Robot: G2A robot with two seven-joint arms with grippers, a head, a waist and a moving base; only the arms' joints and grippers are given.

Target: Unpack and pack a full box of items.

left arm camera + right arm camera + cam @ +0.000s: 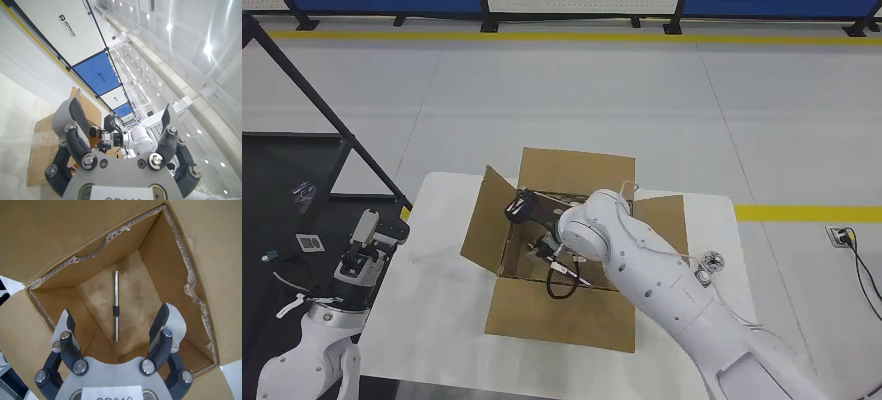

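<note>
An open cardboard box (557, 310) stands on the white table (442, 330), flaps spread outward. On its bare floor lies a slim metal rod (116, 291) with a black sleeve near the middle. My right gripper (116, 311) hangs inside the box mouth, directly above the rod, open and holding nothing. In the top view the right arm bends down into the box, with the right gripper (545, 250) near its left inner wall. My left gripper (120, 106) is off the table's left edge, tilted up toward the ceiling, open and empty; in the top view the left gripper (367, 235) stands beside the table.
A small shiny item (712, 263) lies on the table right of the box. A black side surface (302, 200) with labels and a slanted black frame bar (332, 120) stand left of the table. Bare tabletop stretches in front of and left of the box.
</note>
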